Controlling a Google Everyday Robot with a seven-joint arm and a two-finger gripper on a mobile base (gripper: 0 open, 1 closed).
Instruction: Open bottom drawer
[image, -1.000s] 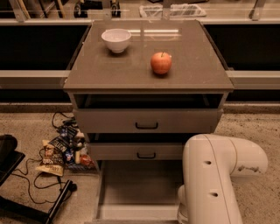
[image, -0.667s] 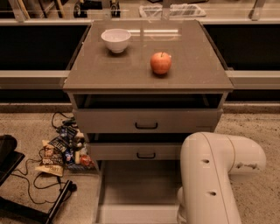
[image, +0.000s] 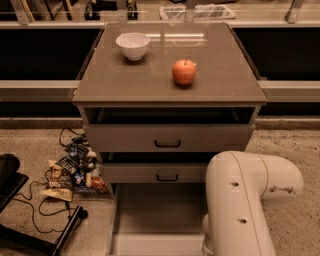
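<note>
Apple (image: 184, 71), wht bowl (image: 133, 45) on cabinet top (image: 220, 60); snack pkts (image: 70, 172) on floor (image: 40, 145).

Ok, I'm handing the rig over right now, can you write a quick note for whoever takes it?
Gripper: out of view. Only the white arm shows, at lower right, over the drawer's right side.
Bottom drawer: pulled far out, grey inside showing.
Done: the opening looks complete.
Left: locate the gripper before backing the arm away.
Nearby: bowl and apple on the cabinet top.
</note>
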